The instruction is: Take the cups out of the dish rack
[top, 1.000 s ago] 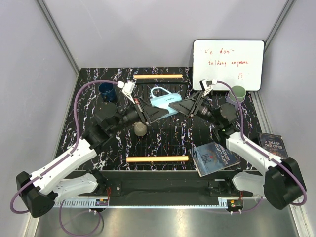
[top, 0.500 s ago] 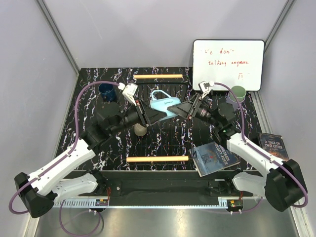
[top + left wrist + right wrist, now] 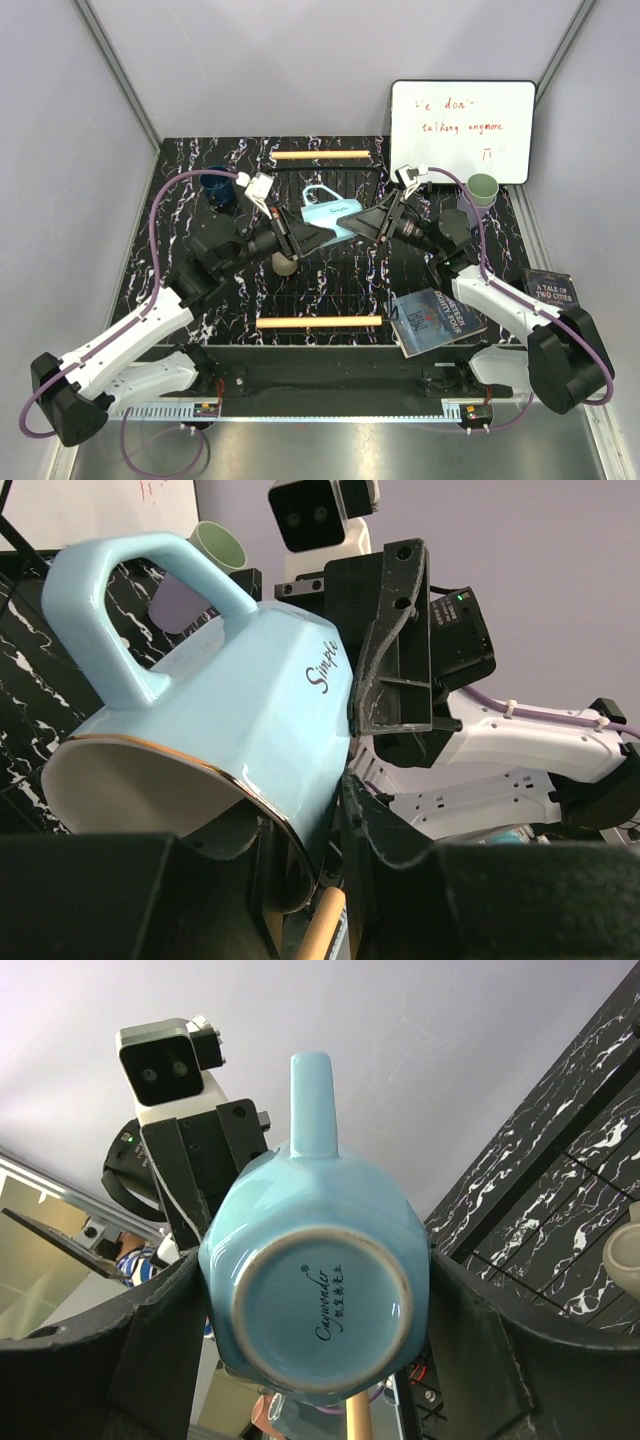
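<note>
The light blue mug (image 3: 331, 212) hangs tilted above the dish rack (image 3: 318, 321), held from both sides. My left gripper (image 3: 312, 234) is shut on its rim wall, one finger inside and one outside, as the left wrist view shows (image 3: 310, 850). My right gripper (image 3: 357, 222) is closed round the mug's base (image 3: 318, 1312), a finger pressed on each side. The beige mug (image 3: 285, 263) sits in the rack below. The dark navy mug (image 3: 218, 186) stands at the table's left. The pale green tumbler (image 3: 483, 188) and lavender tumbler (image 3: 180, 605) stand at the right.
A white whiteboard (image 3: 462, 130) leans at the back right. One book (image 3: 435, 318) lies at the rack's front right corner, another (image 3: 552, 290) at the far right edge. The rack's far wooden handle (image 3: 320, 155) lies behind the mug.
My right gripper has sunk slightly, still closed round the mug's base. My left gripper has shifted slightly while keeping the rim.
</note>
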